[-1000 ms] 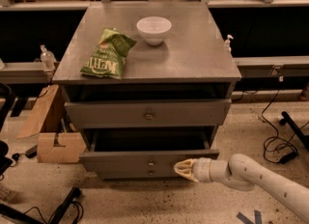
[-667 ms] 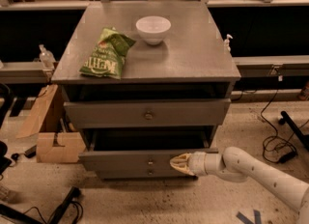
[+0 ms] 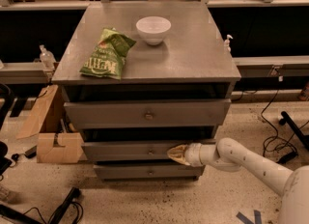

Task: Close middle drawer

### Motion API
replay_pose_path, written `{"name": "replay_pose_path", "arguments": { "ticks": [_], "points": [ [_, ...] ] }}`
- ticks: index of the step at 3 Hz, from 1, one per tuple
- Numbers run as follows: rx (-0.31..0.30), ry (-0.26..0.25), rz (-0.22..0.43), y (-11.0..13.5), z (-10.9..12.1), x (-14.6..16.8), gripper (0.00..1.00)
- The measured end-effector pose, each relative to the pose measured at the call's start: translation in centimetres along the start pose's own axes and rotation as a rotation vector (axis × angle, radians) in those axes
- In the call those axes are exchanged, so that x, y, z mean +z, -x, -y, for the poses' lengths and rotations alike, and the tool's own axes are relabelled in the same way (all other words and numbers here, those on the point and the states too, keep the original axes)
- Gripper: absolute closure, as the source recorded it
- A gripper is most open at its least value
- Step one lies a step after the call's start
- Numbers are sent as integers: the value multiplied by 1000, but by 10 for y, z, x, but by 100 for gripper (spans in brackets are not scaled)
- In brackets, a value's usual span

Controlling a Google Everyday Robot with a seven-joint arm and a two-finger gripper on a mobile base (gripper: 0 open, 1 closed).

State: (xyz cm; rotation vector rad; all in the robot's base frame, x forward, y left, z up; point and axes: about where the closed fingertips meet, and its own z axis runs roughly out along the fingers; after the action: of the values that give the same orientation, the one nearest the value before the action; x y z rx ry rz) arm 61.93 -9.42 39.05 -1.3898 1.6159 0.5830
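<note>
The middle drawer [image 3: 120, 151] is the grey front with a small brass knob [image 3: 151, 151], between a taller top drawer [image 3: 106, 115] and a shorter bottom drawer [image 3: 125, 171]. It stands out only slightly from the cabinet, with a dark gap above it. My gripper [image 3: 175, 154] comes in from the right on a white arm [image 3: 241, 159]. Its yellowish fingers are shut to a point, and the tip presses on the drawer front just right of the knob.
A green chip bag [image 3: 107, 54] and a white bowl [image 3: 153, 29] sit on the cabinet top [image 3: 193, 54]. The top drawer stands out a little. A cardboard box [image 3: 50, 136] is on the floor at the left, with cables on both sides.
The middle drawer has slid back into the cabinet, so the bottom drawer's front now shows. My gripper has moved left and inward with the drawer front.
</note>
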Motion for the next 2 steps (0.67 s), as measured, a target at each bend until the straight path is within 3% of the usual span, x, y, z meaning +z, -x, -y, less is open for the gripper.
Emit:
{"name": "replay_pose_path", "arguments": {
  "ticks": [2],
  "points": [
    [-8, 8, -6, 2, 11, 14, 100]
  ]
}}
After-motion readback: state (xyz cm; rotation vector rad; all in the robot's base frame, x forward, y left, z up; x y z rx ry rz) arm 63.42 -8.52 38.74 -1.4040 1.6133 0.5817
